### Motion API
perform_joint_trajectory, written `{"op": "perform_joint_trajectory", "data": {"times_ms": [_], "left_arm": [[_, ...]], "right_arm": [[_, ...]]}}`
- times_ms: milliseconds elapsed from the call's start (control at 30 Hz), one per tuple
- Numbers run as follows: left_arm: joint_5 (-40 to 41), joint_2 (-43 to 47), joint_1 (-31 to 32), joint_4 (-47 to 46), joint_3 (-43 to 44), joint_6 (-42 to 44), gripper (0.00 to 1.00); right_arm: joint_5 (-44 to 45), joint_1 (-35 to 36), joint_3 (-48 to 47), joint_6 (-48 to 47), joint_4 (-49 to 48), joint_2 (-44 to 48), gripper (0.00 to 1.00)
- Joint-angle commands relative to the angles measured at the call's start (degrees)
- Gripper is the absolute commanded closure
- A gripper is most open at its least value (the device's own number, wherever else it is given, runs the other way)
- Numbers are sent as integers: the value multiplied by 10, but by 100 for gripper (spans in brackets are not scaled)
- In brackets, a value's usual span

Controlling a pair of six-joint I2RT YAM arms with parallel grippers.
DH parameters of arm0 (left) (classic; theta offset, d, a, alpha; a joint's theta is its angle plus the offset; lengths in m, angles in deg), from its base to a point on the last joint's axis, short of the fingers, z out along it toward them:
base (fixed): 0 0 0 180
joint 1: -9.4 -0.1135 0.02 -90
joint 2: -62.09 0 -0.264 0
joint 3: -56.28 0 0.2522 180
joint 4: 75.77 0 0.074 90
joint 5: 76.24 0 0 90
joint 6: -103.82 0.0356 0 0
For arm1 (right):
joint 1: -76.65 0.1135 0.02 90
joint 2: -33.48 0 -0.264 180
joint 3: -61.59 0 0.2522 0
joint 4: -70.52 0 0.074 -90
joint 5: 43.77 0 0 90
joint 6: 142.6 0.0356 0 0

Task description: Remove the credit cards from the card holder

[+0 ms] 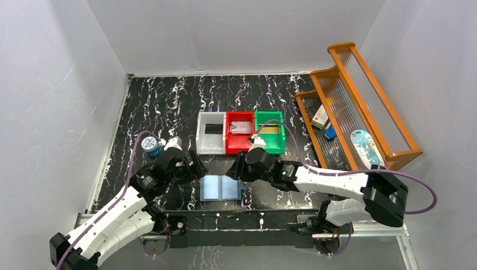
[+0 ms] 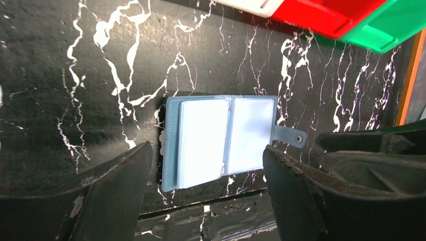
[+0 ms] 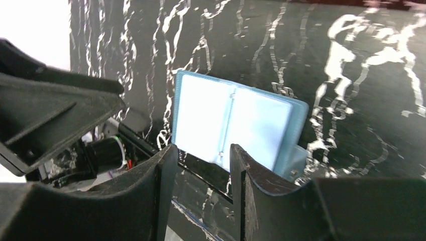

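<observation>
From above, card holder [image 1: 221, 188] lying open on the table [image 1: 157, 101] by the near edge, black card [image 1: 214, 129] in the white bin [image 1: 211, 148], left wrist, left gripper [image 2: 207, 150] jaws wide apart, empty, right wrist, right gripper [image 3: 203, 150] jaws parted, empty, over the holder.

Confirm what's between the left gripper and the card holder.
Nothing. In the left wrist view the left gripper, open, flanks the open card holder, with only bare marbled tabletop between them.

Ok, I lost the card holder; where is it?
Top view, centre: the card holder lies open on the table, near its front edge, in front of the red bin.
</observation>
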Motion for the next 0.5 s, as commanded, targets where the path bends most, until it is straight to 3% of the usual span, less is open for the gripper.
{"op": "perform_joint_trajectory", "data": {"times_ms": [0,233,467], "left_arm": [[63,9,1,42,42,8,19],[126,32,1,73,75,18,4],[145,50,1,101,84,21,2]], "right_arm": [[-102,2,-21,-59,-100,-68,49],[-123,0,-81,-60,-23,-210,49],[-38,1,-54,-31,46,-208,49]]}}
